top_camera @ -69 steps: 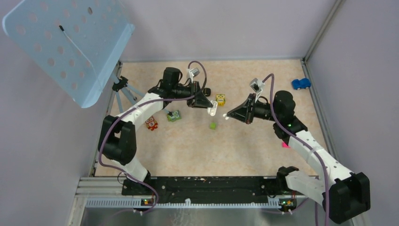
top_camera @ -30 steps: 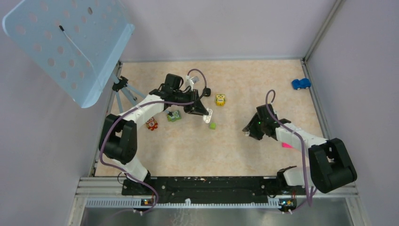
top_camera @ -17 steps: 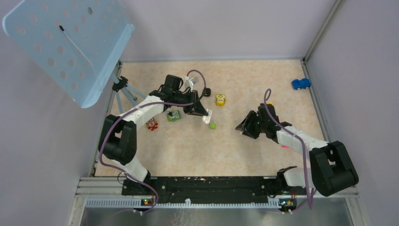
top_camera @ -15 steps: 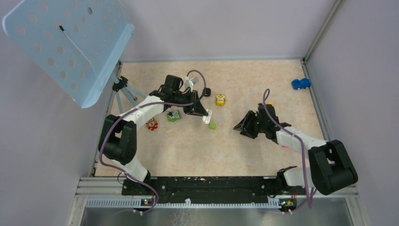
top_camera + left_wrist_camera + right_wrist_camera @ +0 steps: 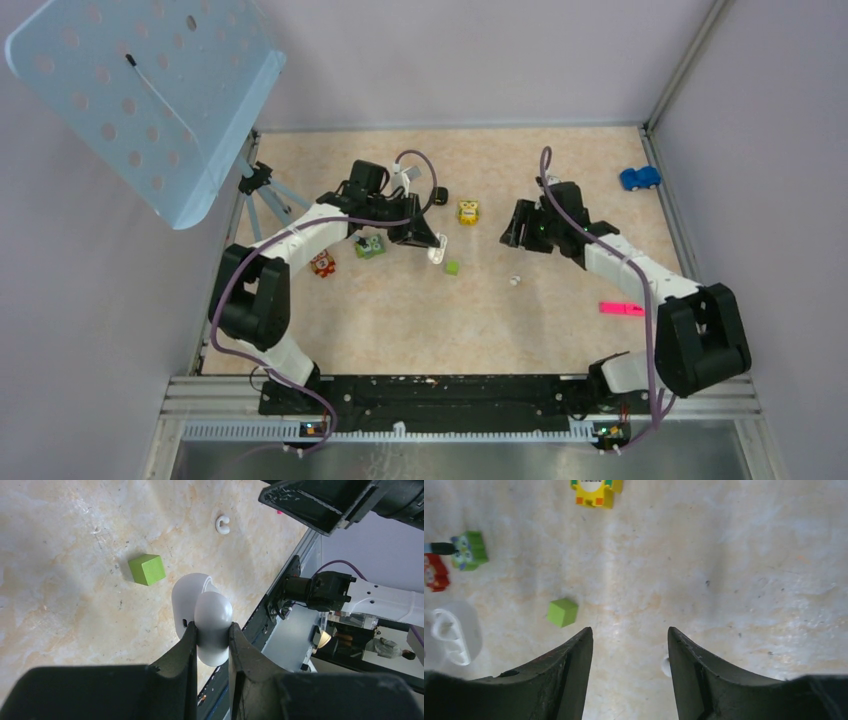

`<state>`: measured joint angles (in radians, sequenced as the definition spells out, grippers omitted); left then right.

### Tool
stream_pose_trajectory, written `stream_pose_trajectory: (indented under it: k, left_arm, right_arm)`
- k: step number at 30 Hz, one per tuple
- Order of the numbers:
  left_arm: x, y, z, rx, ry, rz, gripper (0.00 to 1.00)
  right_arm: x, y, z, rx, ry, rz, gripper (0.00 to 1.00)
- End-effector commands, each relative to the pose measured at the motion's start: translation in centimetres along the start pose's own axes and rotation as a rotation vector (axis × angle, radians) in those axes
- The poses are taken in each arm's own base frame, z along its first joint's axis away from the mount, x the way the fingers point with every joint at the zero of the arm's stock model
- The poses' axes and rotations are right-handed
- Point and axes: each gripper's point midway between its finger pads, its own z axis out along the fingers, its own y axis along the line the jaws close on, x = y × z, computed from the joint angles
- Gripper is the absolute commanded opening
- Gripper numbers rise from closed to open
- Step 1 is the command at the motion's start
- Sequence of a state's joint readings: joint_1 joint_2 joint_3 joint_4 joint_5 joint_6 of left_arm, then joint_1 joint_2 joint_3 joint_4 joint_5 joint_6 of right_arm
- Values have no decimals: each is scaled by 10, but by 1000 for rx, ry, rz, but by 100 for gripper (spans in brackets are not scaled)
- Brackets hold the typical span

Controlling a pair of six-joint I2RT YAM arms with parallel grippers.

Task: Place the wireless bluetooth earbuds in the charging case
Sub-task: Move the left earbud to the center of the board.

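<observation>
Surface [image 5: 500,320]: beige marbled, boxed by lilac walls [image 5: 450,60]. White glossy charging case [image 5: 200,592] is gripped by left hand [image 5: 212,630]; right hand [image 5: 629,632] is spread open.

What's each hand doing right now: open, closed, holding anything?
Left hand: closed on the white charging case.
Right hand: open, holding nothing.
</observation>
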<state>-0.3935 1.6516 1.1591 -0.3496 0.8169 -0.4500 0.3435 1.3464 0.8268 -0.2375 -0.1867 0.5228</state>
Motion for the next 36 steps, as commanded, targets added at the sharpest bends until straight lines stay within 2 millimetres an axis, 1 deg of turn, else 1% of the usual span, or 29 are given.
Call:
stream_pose_trajectory:
  k: [1,5,9,18,21,24,30,33,35,36]
  left_arm:
    - [-9,-15,-4,41,-20,43,0]
    - [-12,-18,-3,51,-24,52,0]
    - [-13,-19,-2,59,-23,48,0]
    - [-11,-19,-1,60,-17,47,0]
    - [-10,-20,-2,57,-18,48,0]
    - [-10,-21,-2,54,-22,52,0]
    - [-10,-23,-2,60,-21,51,0]
    - [-11,-25,-1,62,-20,53,0]
    - [-11,-26,0,63,-19,55,0]
    - [-10,-26,-1,62,-20,54,0]
  right_arm:
    - [1,-38,12,156,51,-156,57]
    - [6,-41,25,155,81,-153,57]
    - [19,-44,28,147,110,-131,57]
    - [62,-40,30,56,184,-49,55]
    - [75,-39,26,43,206,-28,53]
    - [82,-33,21,10,208,-17,50]
    - [99,-9,10,-77,256,-34,48]
    - [102,-1,5,-88,268,-52,48]
    - [100,-4,1,-61,265,-62,47]
    - [96,-6,0,-43,251,-75,45]
